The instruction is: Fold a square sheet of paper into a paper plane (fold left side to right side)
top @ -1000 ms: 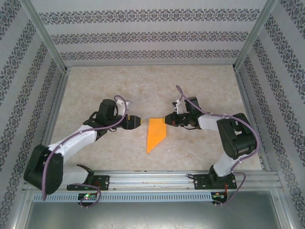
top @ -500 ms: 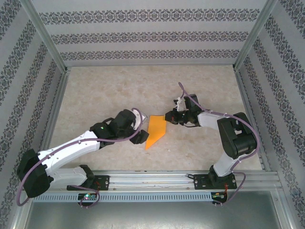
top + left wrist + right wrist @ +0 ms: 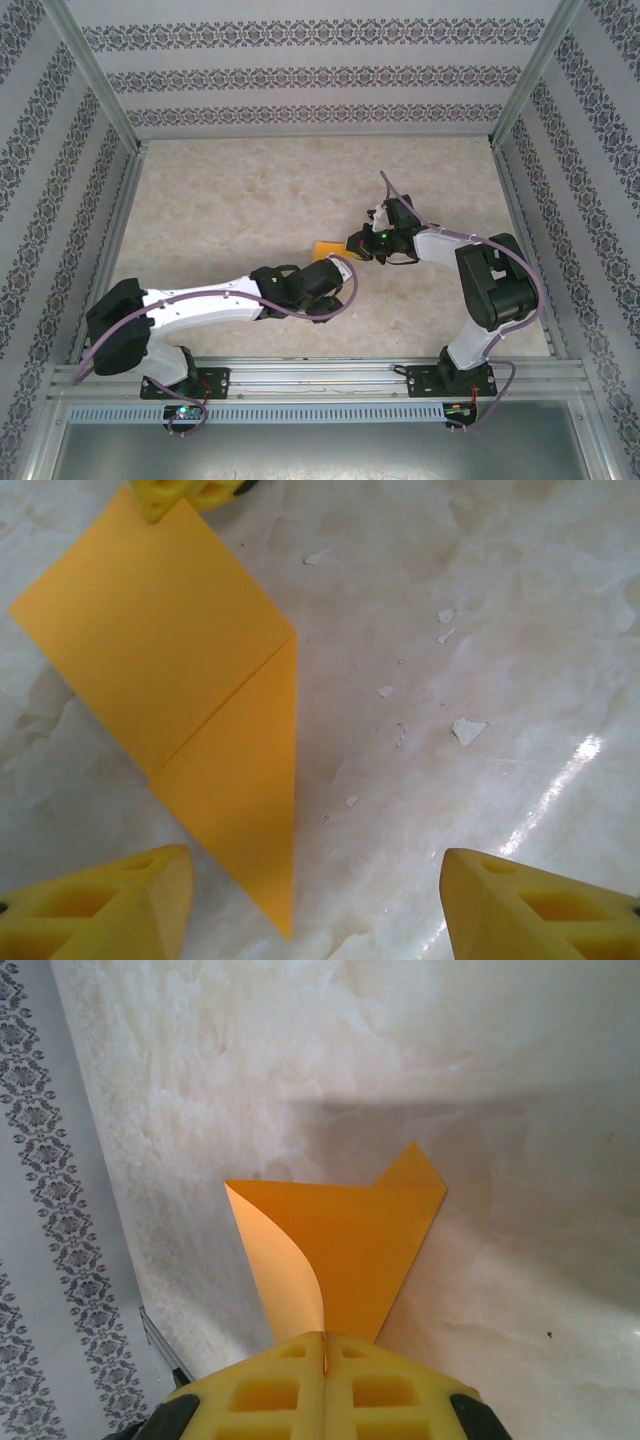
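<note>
Fingers [image 3: 100, 910] of left gripper [image 3: 310, 880] are seen standing wide, nothing held. Pointed near tip of the square sheet of paper [image 3: 170, 650] lies flat on the table [image 3: 480, 630] below the gap, closer to one finger. Contact w/ sheet is not made. Right gripper [image 3: 325, 1355] is closed tight on sheet's far corner. One layer is lifted and curled there, pale underside shown.

Change over last sec:
- Left arm [image 3: 200, 305] has been swung in from left of sheet, nearer and rightward. It is now laid over sheet's near part, so from above a small orange patch is left showing at far end, just beside right gripper.
- Left jaws have been widened a touch.
- Right gripper has hardly been moved; pinch kept.
- Sheet is approx where it was, mid-table between the arms.

Meaning for task (judged):
- Sheet is already creased: narrow shape w/ a diagonal crease across it, so early folds are taken as done.
- Far corner appears to be anchored by right gripper while left gripper is brought to near tip, prob. to take up left edge.
- Left-to-right fold not yet made.
- Risk: thin paper could be slid or buckled if tip is nudged before a grip is set.
</note>
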Tool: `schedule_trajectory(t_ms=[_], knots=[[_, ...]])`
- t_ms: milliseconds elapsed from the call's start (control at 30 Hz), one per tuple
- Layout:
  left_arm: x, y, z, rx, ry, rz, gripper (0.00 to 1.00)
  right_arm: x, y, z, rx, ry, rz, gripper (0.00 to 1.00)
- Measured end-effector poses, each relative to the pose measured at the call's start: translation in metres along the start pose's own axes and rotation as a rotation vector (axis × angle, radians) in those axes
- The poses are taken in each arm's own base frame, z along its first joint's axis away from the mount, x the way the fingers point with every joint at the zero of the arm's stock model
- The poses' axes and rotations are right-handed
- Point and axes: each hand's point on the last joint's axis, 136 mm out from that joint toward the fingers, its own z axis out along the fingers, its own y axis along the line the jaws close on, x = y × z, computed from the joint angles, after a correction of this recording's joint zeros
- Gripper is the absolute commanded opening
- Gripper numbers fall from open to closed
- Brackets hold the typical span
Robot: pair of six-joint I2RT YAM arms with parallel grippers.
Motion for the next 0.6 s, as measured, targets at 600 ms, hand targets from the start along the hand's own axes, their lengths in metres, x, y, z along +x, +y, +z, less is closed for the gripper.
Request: schedule_trajectory(t_ms=[600], knots=[[0.018, 0.020, 0.054, -0.244, 0.167, 0.091, 0.64, 0.003, -0.009, 0.005, 0.023, 0.022, 0.059, 0.00]])
